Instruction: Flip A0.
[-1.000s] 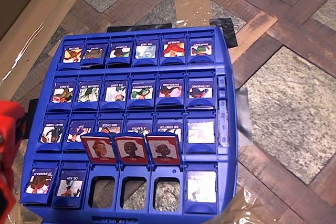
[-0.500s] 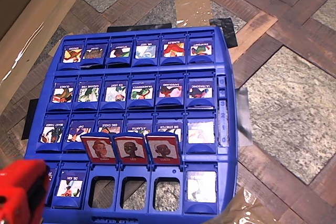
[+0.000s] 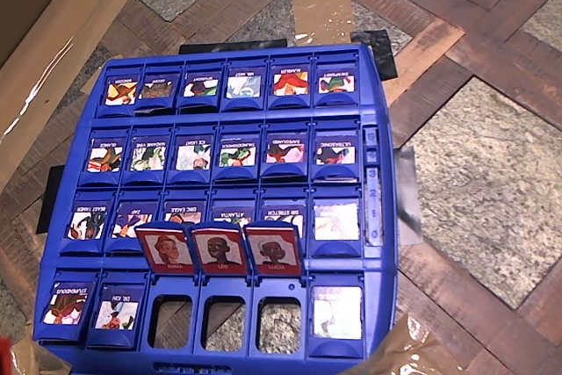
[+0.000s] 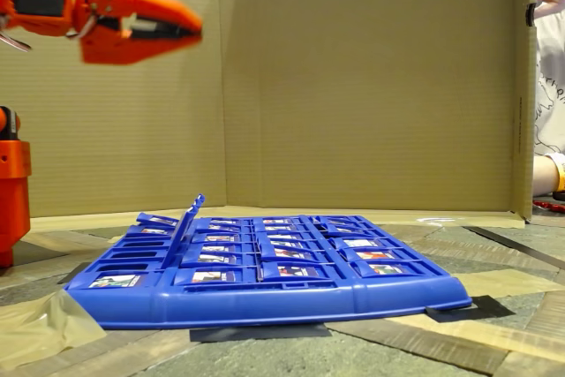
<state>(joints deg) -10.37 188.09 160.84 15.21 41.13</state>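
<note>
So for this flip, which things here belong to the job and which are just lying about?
Job:
- blue hinged tile captioned STUPENDOUS, lying flat
- orange gripper, raised above the board, fingers together

Lying about:
- blue plastic game board
- blue DR. ION tile
- three upright red-framed portrait tiles

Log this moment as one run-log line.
gripper: raised above board, holding nothing | STUPENDOUS tile: flat, blue face up, bottom-left slot | blue game board: three red-framed tiles standing
</note>
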